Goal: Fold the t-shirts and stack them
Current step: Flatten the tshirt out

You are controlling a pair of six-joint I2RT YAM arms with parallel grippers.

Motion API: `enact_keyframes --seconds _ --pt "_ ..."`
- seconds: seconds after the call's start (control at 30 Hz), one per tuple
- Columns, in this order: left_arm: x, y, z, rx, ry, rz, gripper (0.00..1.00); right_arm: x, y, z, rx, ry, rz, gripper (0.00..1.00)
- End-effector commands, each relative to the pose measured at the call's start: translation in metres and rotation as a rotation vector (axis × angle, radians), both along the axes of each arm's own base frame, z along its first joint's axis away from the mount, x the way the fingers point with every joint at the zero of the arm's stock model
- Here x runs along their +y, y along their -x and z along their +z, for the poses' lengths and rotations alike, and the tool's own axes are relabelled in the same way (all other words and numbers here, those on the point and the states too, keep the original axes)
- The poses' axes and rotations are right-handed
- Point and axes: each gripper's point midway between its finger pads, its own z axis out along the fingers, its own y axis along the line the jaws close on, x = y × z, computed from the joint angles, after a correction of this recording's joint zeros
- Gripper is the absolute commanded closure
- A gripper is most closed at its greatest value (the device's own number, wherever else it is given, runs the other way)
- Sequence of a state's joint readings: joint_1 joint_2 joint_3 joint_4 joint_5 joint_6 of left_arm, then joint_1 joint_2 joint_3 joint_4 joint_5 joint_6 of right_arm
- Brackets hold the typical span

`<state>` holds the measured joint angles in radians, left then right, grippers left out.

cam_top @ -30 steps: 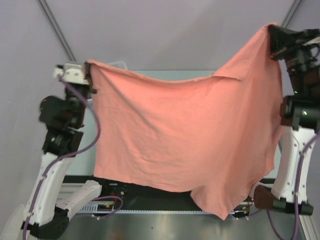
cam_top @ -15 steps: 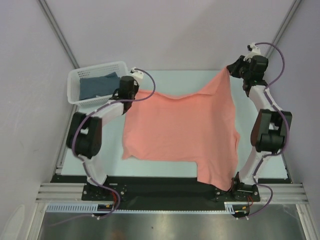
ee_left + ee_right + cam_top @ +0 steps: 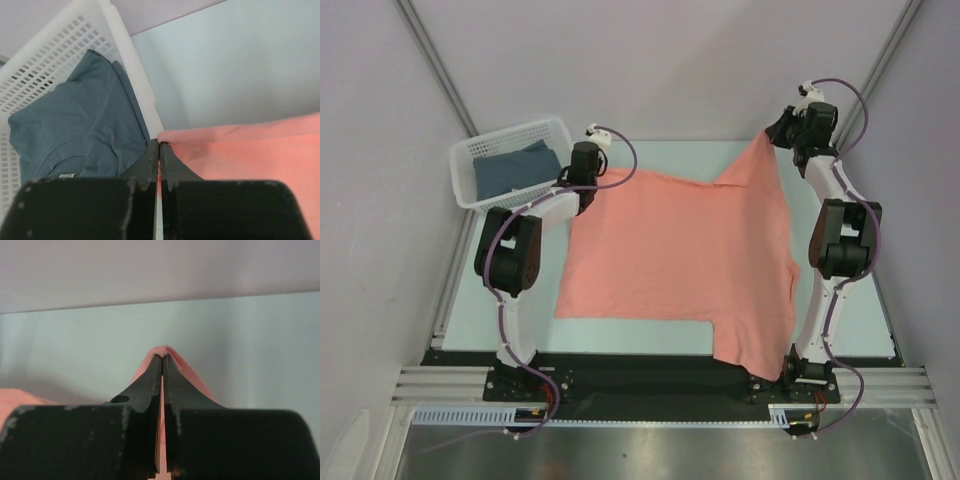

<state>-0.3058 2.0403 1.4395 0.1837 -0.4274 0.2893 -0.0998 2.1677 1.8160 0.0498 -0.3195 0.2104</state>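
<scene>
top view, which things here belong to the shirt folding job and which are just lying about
Job:
salmon-pink cloth t-shirt, pinched by the left pincer and the right pincer
slate-blue cloth t-shirt, folded

Just there:
white perforated plastic basket holding the blue one
pale green table

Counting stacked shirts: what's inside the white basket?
A folded blue-grey t-shirt lies in the white basket. It covers the floor beneath, so anything under it is hidden. The pink t-shirt pinched by the left claw sits outside the rim.
</scene>
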Motion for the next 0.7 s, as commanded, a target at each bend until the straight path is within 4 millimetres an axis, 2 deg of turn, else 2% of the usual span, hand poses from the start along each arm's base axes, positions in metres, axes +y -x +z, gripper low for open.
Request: enact_keyframes --seconds 0.0,0.07,0.17,0.2,0.23,0.3,0.33,0.37,0.4,0.43,0.47,0.53,0.6,0.67 --pt "0.015 -0.007 0.012 -0.037 0.006 0.074 1.0 -0.008 -0.012 0.043 -0.086 0.025 -0.033 1.0" --pt "0.01 -0.006 0.008 -0.019 0.003 0.032 1.0 -0.003 -0.006 0.049 -0.05 0.002 -0.027 1.0" --pt "0.004 -0.002 0.007 -0.001 -0.006 -0.018 1.0 0.002 0.015 0.066 -0.01 -0.023 -0.066 1.0" --pt "0.005 0.0 0.006 0.003 -0.01 -0.024 1.0 -0.003 0.023 0.059 0.025 -0.013 -0.117 1.0" --pt "0.006 0.002 0.008 0.002 -0.014 -0.026 1.0 -0.005 0.038 0.069 0.05 -0.017 -0.149 1.0" --pt "0.009 0.009 0.001 0.031 -0.015 -0.015 1.0 -0.009 0.053 0.064 0.119 -0.073 -0.195 1.0" --pt "0.01 0.012 -0.001 0.045 -0.012 -0.006 1.0 -0.009 0.066 0.051 0.197 -0.093 -0.213 1.0" --pt "0.014 0.015 -0.003 0.058 -0.017 0.018 0.99 -0.008 0.076 0.056 0.216 -0.121 -0.224 1.0" --pt "0.015 0.018 -0.004 0.063 -0.001 0.042 1.0 -0.006 0.084 0.054 0.245 -0.133 -0.226 1.0" --pt "0.017 0.02 -0.003 0.069 0.006 0.06 1.0 -0.004 0.098 0.039 0.307 -0.138 -0.23 1.0" --pt "0.019 0.022 0.001 0.063 0.017 0.073 1.0 -0.004 0.108 0.051 0.296 -0.138 -0.236 1.0" --pt "0.019 0.029 -0.001 0.074 0.04 0.085 1.0 -0.005 0.126 0.044 0.339 -0.134 -0.25 1.0" --pt "0.019 0.033 0.005 0.072 0.052 0.085 1.0 -0.007 0.138 0.049 0.358 -0.129 -0.268 1.0" --pt "0.022 0.038 0.006 0.084 0.047 0.092 1.0 -0.007 0.154 0.04 0.424 -0.137 -0.267 1.0"
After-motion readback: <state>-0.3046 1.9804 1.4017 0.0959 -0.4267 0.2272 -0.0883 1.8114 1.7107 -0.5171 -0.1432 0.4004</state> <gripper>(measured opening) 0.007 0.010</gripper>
